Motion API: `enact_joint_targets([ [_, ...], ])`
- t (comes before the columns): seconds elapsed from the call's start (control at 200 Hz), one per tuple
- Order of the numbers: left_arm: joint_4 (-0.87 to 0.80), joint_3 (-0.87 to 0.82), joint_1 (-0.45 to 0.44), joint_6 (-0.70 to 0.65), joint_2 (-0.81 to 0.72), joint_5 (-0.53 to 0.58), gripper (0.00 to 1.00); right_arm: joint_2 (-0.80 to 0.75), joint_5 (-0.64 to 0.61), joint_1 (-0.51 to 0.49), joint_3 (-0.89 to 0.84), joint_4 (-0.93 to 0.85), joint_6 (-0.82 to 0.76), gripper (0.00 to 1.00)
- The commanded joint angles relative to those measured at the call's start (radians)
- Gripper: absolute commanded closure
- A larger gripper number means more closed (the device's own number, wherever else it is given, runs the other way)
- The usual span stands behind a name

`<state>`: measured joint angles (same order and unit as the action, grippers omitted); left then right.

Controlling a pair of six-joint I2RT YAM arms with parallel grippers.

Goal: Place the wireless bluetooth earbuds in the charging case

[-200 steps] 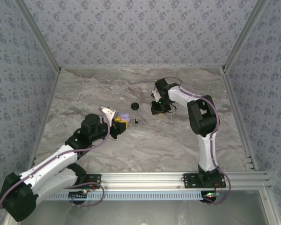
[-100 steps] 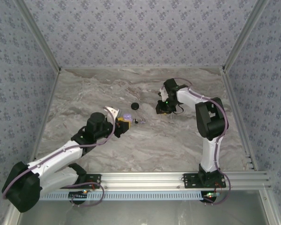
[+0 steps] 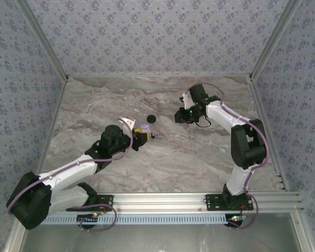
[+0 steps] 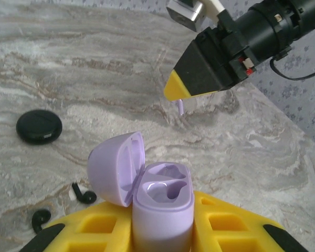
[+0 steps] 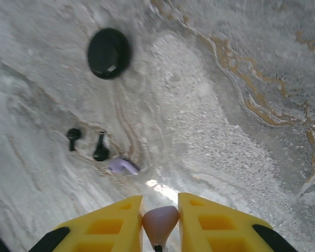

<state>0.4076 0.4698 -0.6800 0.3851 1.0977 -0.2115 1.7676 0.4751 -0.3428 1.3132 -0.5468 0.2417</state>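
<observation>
Right there, the left end effector (image 4: 160, 233) is clamped on the lilac charging case (image 4: 163, 210), its yellow fingers (image 4: 94, 231) pressed against either side of the case's body. The case stands upright in the grip with its lid (image 4: 115, 168) swung back on the hinge and its moulded wells facing up. Across from it, the right end effector (image 5: 160, 215) is pinched together on a lilac earbud (image 5: 160, 220). Seen from the left wrist, that earbud's stem (image 4: 181, 107) hangs down below the yellow fingertip. This end effector (image 4: 191, 86) hovers above the counter (image 3: 199, 157), beyond the open case and well apart from it. On the marble-patterned counter just beside the held case lie two small black earbuds (image 4: 84, 195) (image 4: 40, 219), close together but not touching. From the right wrist you can make out a second lilac earbud (image 5: 123, 166) lying flat on the counter, just beside one of the black pair (image 5: 100, 151). The other black one (image 5: 73, 136) is a little further off. Farther out sits a closed black round case (image 4: 39, 127), flat on the counter and apart from everything else. From above, it (image 3: 151, 118) lies roughly between the lilac case (image 3: 143, 128) and the right end effector (image 3: 179, 116). The left arm reaches in low from the near left corner, and the right arm arches over from the near right.
</observation>
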Motion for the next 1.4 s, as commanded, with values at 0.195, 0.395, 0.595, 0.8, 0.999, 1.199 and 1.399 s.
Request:
enact_joint_targets([
  [0.195, 0.227, -0.006, -0.022, -0.051, 0.066, 0.019, 0.75, -0.155, 0.072, -0.018, 0.014, 0.011, 0.066, 0.76],
  [0.395, 0.322, 0.001, -0.039, -0.065, 0.121, 0.024, 0.75, -0.205, 0.07, -0.057, 0.051, 0.003, 0.086, 0.76],
  [0.595, 0.408, 0.004, -0.063, -0.087, 0.159, 0.06, 0.75, -0.25, 0.056, -0.089, 0.072, 0.005, 0.099, 0.76],
  [0.8, 0.43, 0.016, -0.082, -0.116, 0.179, 0.079, 0.75, -0.278, 0.045, -0.109, 0.086, 0.006, 0.092, 0.76],
  [0.999, 0.469, 0.027, -0.092, -0.114, 0.197, 0.088, 0.75, -0.286, 0.035, -0.133, 0.095, 0.022, 0.097, 0.75],
  [1.199, 0.474, 0.051, -0.111, -0.114, 0.215, 0.117, 0.75, -0.284, 0.023, -0.168, 0.096, 0.054, 0.123, 0.75],
  [1.399, 0.479, 0.069, -0.122, -0.109, 0.235, 0.136, 0.75, -0.281, 0.016, -0.19, 0.09, 0.081, 0.142, 0.75],
])
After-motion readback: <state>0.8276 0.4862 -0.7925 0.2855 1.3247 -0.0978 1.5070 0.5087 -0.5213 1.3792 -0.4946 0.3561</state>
